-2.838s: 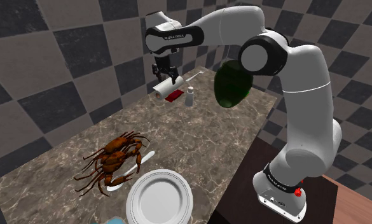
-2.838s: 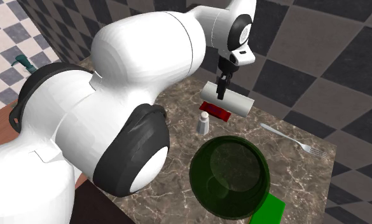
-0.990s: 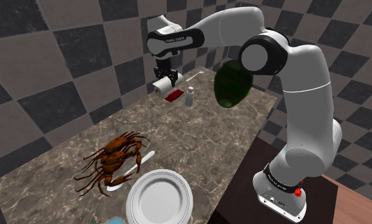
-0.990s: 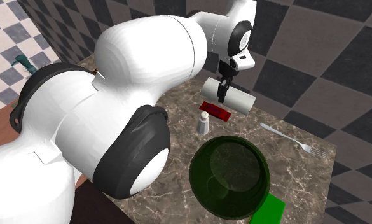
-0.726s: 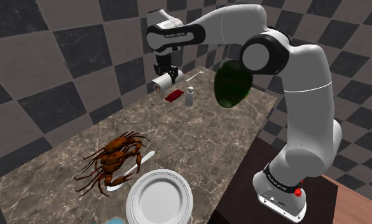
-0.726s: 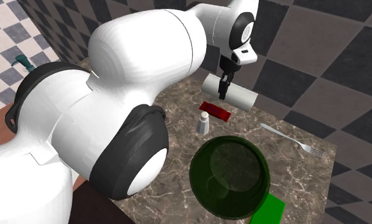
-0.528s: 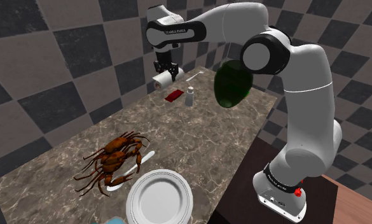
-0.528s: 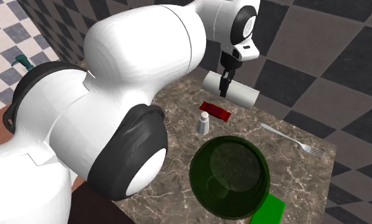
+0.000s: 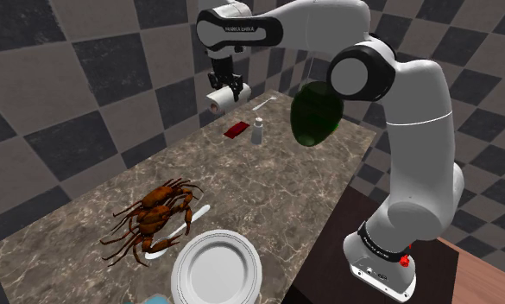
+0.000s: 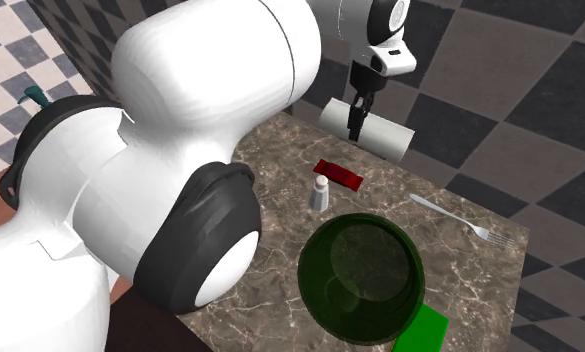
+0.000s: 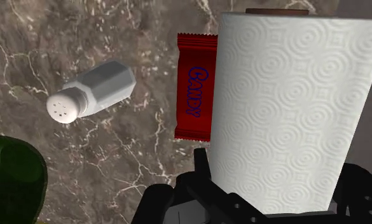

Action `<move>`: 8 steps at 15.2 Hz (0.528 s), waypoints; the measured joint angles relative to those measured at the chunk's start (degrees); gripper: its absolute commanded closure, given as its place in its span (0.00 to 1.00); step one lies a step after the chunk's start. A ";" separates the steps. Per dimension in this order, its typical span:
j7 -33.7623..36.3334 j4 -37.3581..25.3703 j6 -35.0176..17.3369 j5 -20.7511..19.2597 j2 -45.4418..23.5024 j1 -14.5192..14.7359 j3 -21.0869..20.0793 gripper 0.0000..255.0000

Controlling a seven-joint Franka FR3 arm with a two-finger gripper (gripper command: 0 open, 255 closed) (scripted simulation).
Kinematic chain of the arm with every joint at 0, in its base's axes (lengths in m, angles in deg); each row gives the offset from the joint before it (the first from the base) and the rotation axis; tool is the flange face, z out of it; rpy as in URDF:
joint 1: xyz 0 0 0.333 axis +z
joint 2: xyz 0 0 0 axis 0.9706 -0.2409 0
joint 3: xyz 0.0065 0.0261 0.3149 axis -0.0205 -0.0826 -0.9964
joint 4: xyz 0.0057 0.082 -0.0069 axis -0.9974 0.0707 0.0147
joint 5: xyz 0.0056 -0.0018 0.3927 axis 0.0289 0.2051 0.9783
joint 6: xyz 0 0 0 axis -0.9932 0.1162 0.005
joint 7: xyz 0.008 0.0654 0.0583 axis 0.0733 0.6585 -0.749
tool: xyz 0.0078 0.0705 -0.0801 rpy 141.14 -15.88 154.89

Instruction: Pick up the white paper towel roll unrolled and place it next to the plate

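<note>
Black and two-fingered, the pincer [image 9: 227,89] is clamped on the paper towel roll [image 9: 220,98], one finger pressed on each side of its white, embossed body. The roll hangs in the air, lying roughly level, over the tabletop's [image 9: 268,194] far end by the checkered wall, and touches nothing but the fingers. In the wrist view a thin brown strip shows at the end of the roll pointing away from the pincer (what it is I cannot tell).

Below the roll, on the brown marbled tabletop, a red candy bar [image 11: 194,89] lies flat, its wrapper marked "Candy" in blue. Just beside it, a little further from the wall, stands a small white salt shaker [image 10: 321,193] with a holed cap. A silver fork [image 10: 460,222] lies close to the far edge, well apart from the shaker. A dark green see-through bowl [image 10: 360,275] sits near the tabletop's edge on the robot's side, and a flat bright green thing [image 10: 425,330] pokes out from under it at the corner.

At the other end of the tabletop, well apart from the roll, is the white plate [image 9: 217,269], right at the near edge in the shoulder view. A reddish-brown crab [image 9: 155,220] lies just beside it, toward that view's left, with a white utensil [image 9: 200,210] partly under its legs. The arm reaches from its stand at the shoulder view's lower right, up and across to the far end.
</note>
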 measured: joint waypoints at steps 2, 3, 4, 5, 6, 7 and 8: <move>-0.23 -2.04 1.73 0.00 -0.29 0.14 0.02 1.00; -0.27 -2.59 2.44 0.02 -0.13 0.19 0.01 1.00; -0.36 -3.95 3.36 -0.01 -0.55 0.34 0.02 1.00; -0.45 -5.03 4.27 -0.03 -0.73 0.45 0.03 1.00; -0.50 -5.54 4.81 -0.02 -0.69 0.50 0.03 1.00; -0.16 -3.48 4.39 0.13 0.88 0.48 -0.12 1.00; 0.50 -0.80 3.66 0.32 2.77 0.65 -0.38 1.00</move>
